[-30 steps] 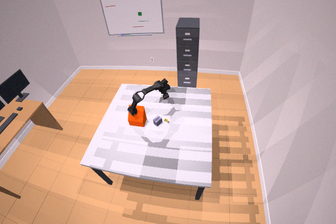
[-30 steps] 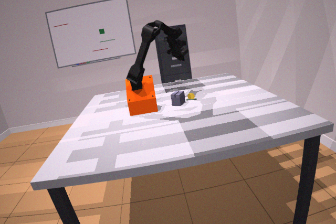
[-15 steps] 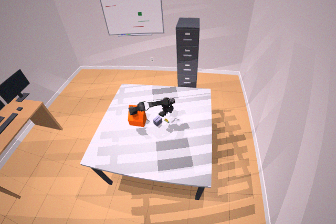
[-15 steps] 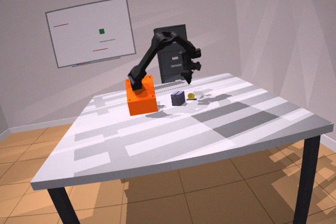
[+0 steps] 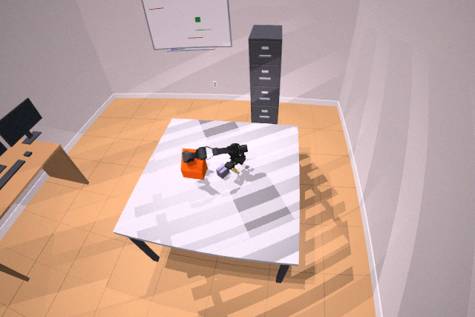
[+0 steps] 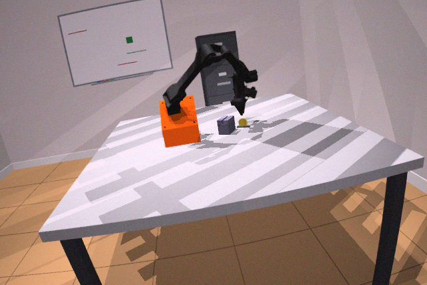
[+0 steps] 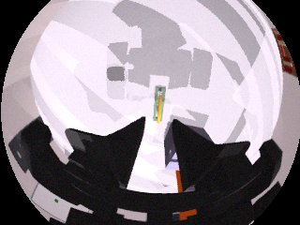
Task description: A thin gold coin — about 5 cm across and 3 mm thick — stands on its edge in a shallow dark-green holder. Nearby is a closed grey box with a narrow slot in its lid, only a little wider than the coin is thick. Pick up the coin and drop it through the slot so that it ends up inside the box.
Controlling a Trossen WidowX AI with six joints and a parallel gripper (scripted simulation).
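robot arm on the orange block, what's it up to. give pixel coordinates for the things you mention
The black robot arm is poised with its pincer [image 5: 232,168] [image 6: 241,114] [image 7: 159,120] parted just above the gold coin [image 5: 235,170] [image 6: 243,122] [image 7: 160,109], seemingly about to pick it up. Nothing is gripped: the coin stands on edge in its green holder [image 6: 243,126] [image 7: 157,101]. The grey slotted box [image 5: 222,171] [image 6: 226,125] sits between the holder and the orange block [image 5: 194,171] [image 6: 181,135], so the coin is not inside it.
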